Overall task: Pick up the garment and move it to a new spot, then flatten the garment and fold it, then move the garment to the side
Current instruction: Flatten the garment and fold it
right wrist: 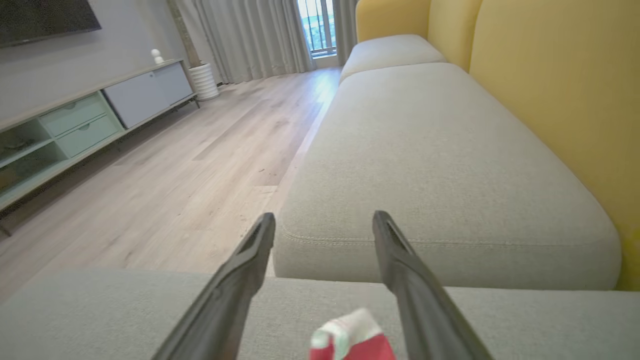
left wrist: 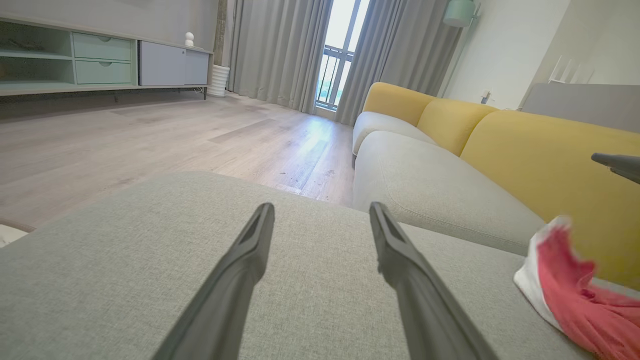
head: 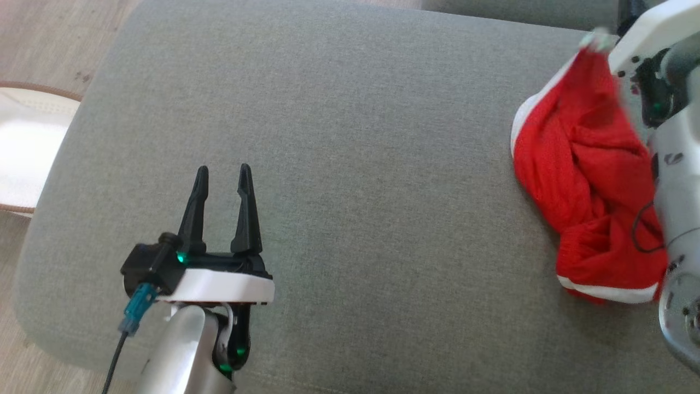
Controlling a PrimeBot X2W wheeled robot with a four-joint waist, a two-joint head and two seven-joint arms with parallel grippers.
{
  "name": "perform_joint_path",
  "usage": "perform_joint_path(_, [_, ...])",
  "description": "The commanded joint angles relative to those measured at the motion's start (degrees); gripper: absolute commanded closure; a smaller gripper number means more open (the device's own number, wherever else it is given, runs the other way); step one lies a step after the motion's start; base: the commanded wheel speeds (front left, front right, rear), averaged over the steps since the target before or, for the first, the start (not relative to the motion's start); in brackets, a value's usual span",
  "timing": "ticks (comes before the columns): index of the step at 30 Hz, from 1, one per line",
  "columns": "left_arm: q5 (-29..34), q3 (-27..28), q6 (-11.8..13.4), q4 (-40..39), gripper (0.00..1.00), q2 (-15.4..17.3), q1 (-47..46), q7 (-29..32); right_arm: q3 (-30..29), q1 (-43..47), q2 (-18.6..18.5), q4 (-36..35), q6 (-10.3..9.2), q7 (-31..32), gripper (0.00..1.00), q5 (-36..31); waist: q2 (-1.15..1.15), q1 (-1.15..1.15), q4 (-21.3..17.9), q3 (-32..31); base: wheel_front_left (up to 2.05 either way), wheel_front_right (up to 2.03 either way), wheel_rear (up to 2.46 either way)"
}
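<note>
A red garment (head: 585, 180) with white trim lies bunched at the right side of the grey cushion (head: 350, 164); its top corner looks blurred. My right arm (head: 675, 164) stands over its right edge. In the right wrist view my right gripper (right wrist: 324, 215) is open, and the garment's tip (right wrist: 352, 337) sits low between the fingers without being clamped. My left gripper (head: 224, 168) rests open over the cushion's lower left, far from the garment, with nothing between its fingers (left wrist: 250, 250). The garment (left wrist: 580, 295) lies at the lower right of the left wrist view.
Wooden floor (head: 49, 38) lies beyond the cushion's left edge, with a pale basket there. A grey and yellow sofa (right wrist: 450, 140) stands just past the cushion. A low cabinet (left wrist: 100, 65) lines the far wall.
</note>
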Motion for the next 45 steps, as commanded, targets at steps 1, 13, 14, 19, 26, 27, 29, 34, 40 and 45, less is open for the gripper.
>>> perform_joint_path(1, [-0.24,1.47,0.34,-2.05,0.0,0.47,-2.79,-0.29,-0.29,-2.65,0.39,-0.69,-0.04,-1.08,0.0,-1.07,0.0,-0.01,-0.21,0.14,0.0,0.0,0.0])
perform_joint_path(13, [1.36,3.54,0.02,-2.86,0.0,0.47,-3.16,-0.29,3.6,-2.5,4.58,4.39,-0.04,-11.7,0.0,-2.02,0.0,-0.01,-8.33,-1.58,0.0,0.0,0.0])
perform_joint_path(14, [1.46,3.72,-0.04,-2.97,0.0,0.47,-3.1,-0.29,5.17,-1.65,4.88,3.87,-0.04,-12.64,0.0,-1.29,0.0,-0.01,-9.08,-1.89,0.0,0.0,0.0])
perform_joint_path(19, [1.68,4.33,-0.28,-3.5,0.0,0.47,-2.27,-0.29,13.17,6.31,5.39,-2.24,-0.04,-15.26,0.0,4.26,0.0,-0.01,-12.69,-3.96,0.0,0.0,0.0])
perform_joint_path(26, [2.33,5.25,-0.51,-4.43,0.0,0.47,-1.28,-0.29,17.82,23.37,0.75,-20.21,-0.04,-15.75,0.0,10.97,0.0,-0.01,-16.65,-5.44,0.0,0.0,0.0])
perform_joint_path(27, [2.38,5.36,-0.54,-4.59,0.0,0.47,-1.19,-0.29,17.3,26.1,0.65,-23.1,-0.04,-15.76,0.0,11.6,0.0,-0.01,-17.06,-5.51,0.0,0.0,0.0])
perform_joint_path(29, [2.54,5.29,-0.71,-4.77,0.0,0.47,-0.97,-0.29,15.85,31.45,0.66,-28.31,-0.04,-15.76,0.0,11.48,0.0,-0.01,-17.63,-5.59,0.0,0.0,0.0])
perform_joint_path(34, [2.64,5.52,-0.83,-5.21,0.0,0.47,0.02,-0.29,11.48,44.3,4.87,-39.17,-0.04,-15.77,0.0,9.97,0.0,-0.01,-18.76,-5.81,0.0,0.0,0.0])
perform_joint_path(40, [3.04,6.1,-1.16,-5.53,0.0,0.47,1.29,-0.29,9.4,53.43,7.05,-47.23,-0.04,-15.0,0.0,7.98,0.0,-0.01,-18.91,-5.72,0.0,0.0,0.0])
perform_joint_path(45, [2.93,6.49,-1.32,-5.67,0.0,0.47,1.36,-0.29,9.87,54.84,7.2,-50.23,-0.04,-13.76,0.0,8.67,0.0,-0.01,-18.23,-5.81,0.0,0.0,0.0])
